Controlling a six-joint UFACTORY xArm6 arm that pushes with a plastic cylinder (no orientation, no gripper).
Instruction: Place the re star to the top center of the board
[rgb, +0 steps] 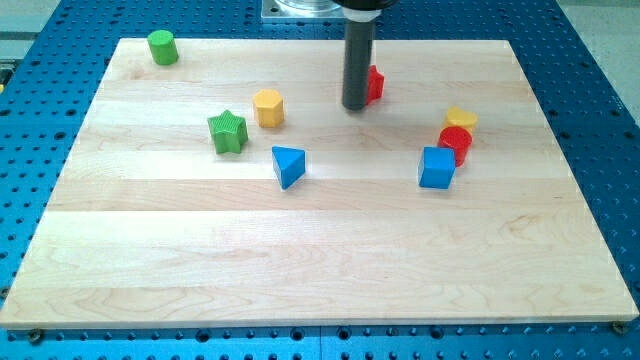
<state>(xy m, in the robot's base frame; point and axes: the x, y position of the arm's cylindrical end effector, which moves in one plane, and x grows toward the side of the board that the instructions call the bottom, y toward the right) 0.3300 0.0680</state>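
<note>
The red star (375, 84) lies near the view's top centre of the wooden board (320, 250), mostly hidden behind my rod. My tip (356, 106) rests on the board just left of and slightly below the red star, touching or almost touching it. Only the star's right part shows.
A green cylinder (162, 47) stands at the top left corner. A green star (228, 132), a yellow hexagon (268, 108) and a blue triangle (288, 165) lie left of centre. A yellow block (461, 119), a red cylinder (456, 141) and a blue cube (437, 168) cluster at the right.
</note>
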